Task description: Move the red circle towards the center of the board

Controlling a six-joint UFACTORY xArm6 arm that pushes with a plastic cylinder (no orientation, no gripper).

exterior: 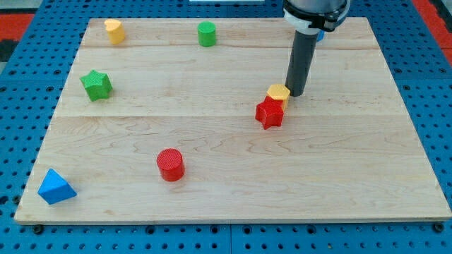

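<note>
The red circle stands on the wooden board at the lower left of the middle. My tip is far from it, to the upper right, right next to a yellow block on that block's right side. A red star sits just below the yellow block, touching it.
A green star is at the left. A yellow block is at the top left. A green cylinder is at the top middle. A blue triangle is at the bottom left corner.
</note>
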